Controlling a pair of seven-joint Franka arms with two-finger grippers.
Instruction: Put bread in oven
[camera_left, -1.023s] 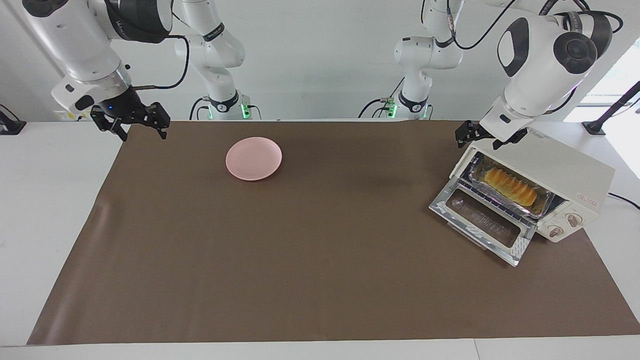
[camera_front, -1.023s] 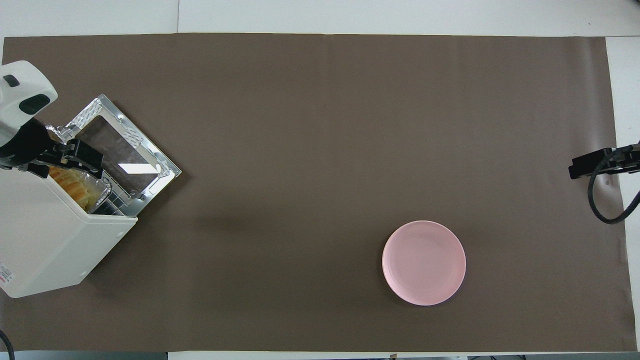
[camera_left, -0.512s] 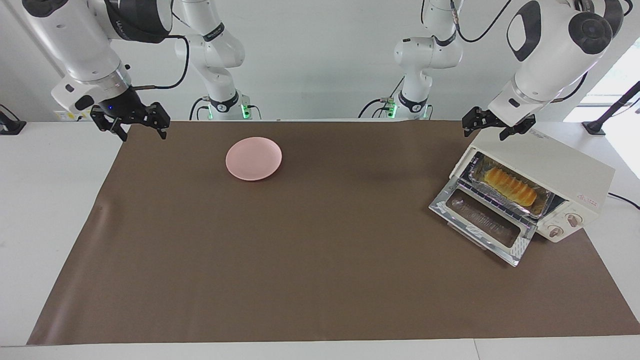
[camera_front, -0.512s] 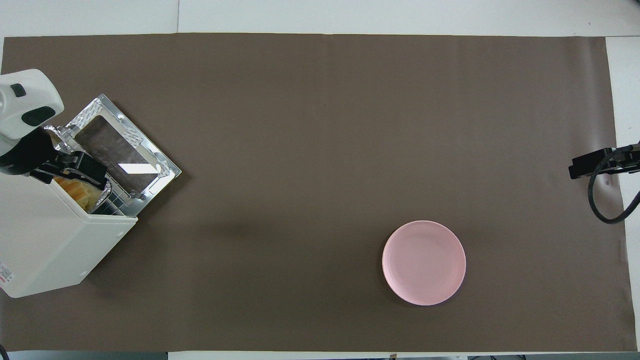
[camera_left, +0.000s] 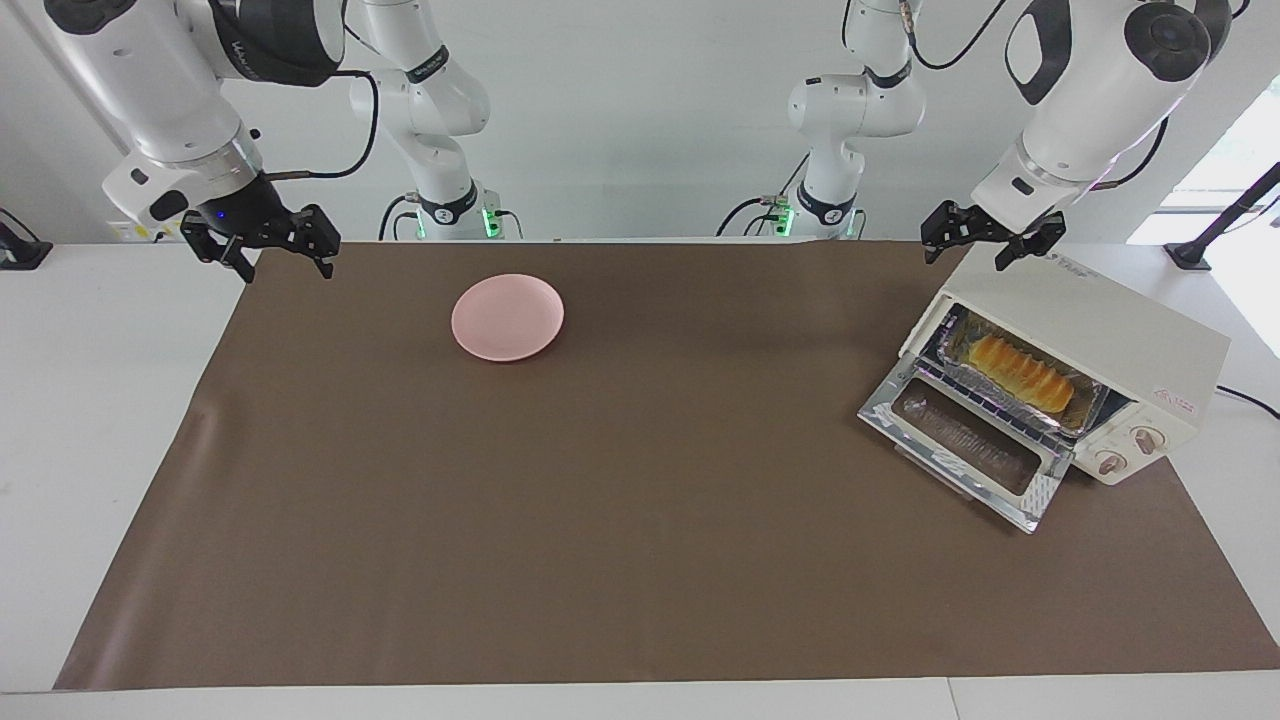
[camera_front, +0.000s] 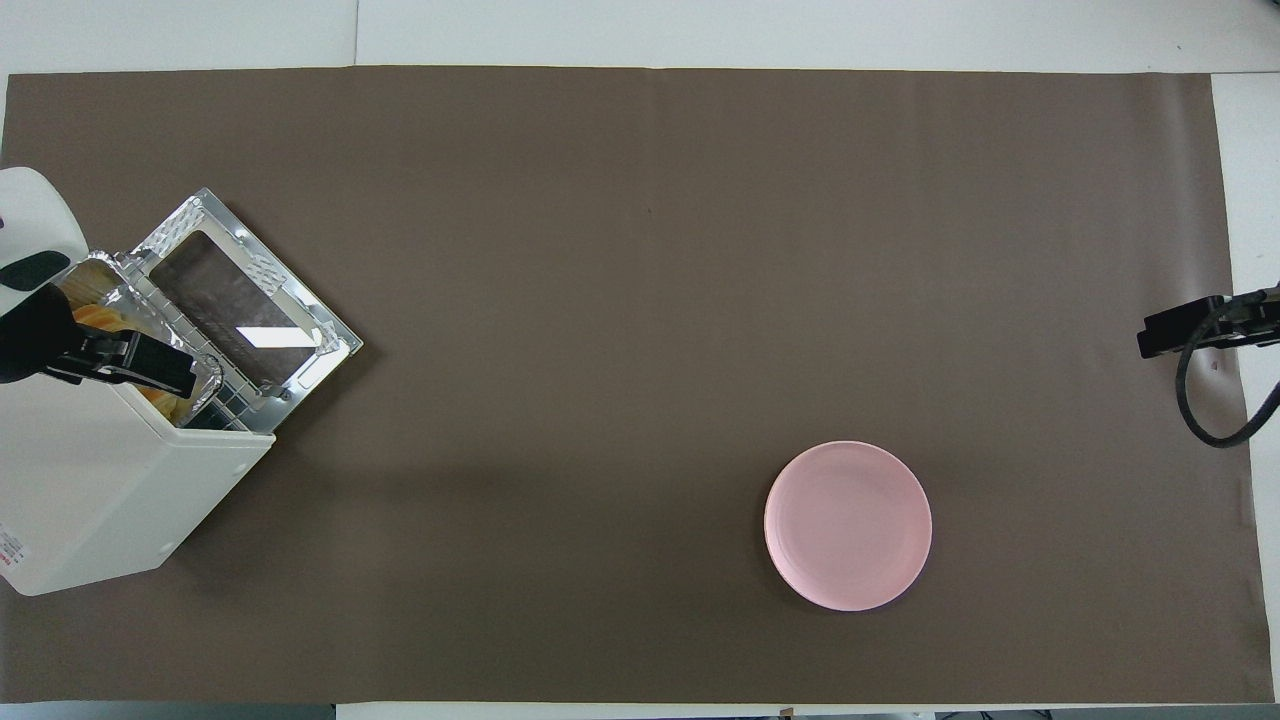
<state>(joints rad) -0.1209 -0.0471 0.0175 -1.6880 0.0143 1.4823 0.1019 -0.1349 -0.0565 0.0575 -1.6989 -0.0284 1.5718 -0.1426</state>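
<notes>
Brown matting covers my table. My bread (camera_left: 1021, 372) lies in its foil tray (camera_left: 1090, 414) on the rack inside the oven (camera_left: 1100, 330), whose door (camera_left: 962, 446) hangs down open. Left gripper (camera_left: 983, 238) hovers over the oven's top, fingers apart, holding nothing; it has risen since a second ago. I'd keep withdrawing clear. Right gripper (camera_left: 262, 246) waits, spread and empty, over the mat's edge, pink plate (camera_left: 507, 317) nearby.
</notes>
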